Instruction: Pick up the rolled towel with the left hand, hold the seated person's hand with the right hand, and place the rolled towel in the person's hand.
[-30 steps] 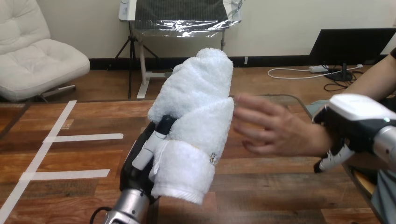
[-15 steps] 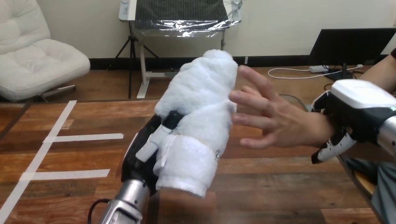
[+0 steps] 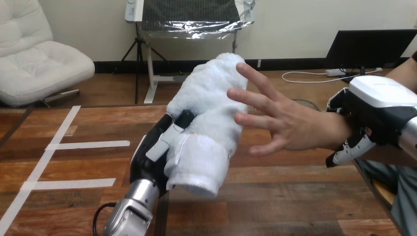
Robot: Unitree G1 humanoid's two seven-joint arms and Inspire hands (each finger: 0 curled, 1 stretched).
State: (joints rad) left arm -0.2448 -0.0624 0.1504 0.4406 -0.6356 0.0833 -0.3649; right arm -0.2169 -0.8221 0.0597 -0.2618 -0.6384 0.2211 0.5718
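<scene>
Your left hand has its fingers wrapped round the lower half of the rolled towel, gripping it low so the upper end stands free, tilted up and to the right, well above the table. That free end is what you're offering. The person's hand is right there in front of it, spread wide with the fingers splayed across the top of the roll, touching it or very nearly; you can't quite tell which from here. On the other side, your right hand sits over the person's wrist, with its fingers curled underneath. It looks closed round the wrist, steadying the palm at towel height. To my eye you're at the hand-over: the towel needs to settle into that open palm before your left hand lets go, or it could drop to the table.
</scene>
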